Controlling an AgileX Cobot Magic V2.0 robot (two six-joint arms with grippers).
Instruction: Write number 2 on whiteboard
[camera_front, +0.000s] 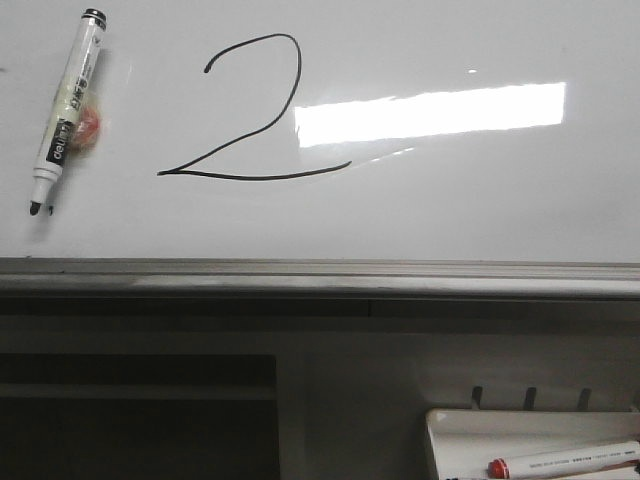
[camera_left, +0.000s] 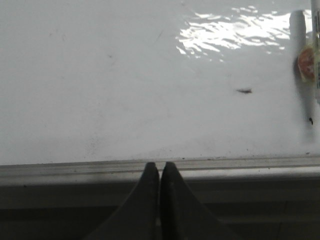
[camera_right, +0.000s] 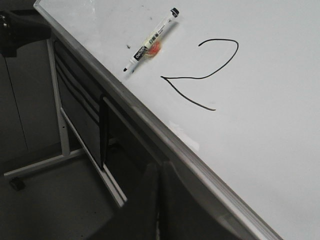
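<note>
A large black number 2 is drawn on the glossy whiteboard, left of the middle in the front view; it also shows in the right wrist view. A white marker with a black cap lies on the board left of the 2, uncapped tip toward the rail; it shows in the right wrist view and at the edge of the left wrist view. My left gripper is shut and empty at the board's grey rail. My right gripper is shut and empty, off the board beside its rail.
A small white tray below the board at the right holds a marker with a red cap. Dark shelving sits under the rail. The board's stand and floor show in the right wrist view.
</note>
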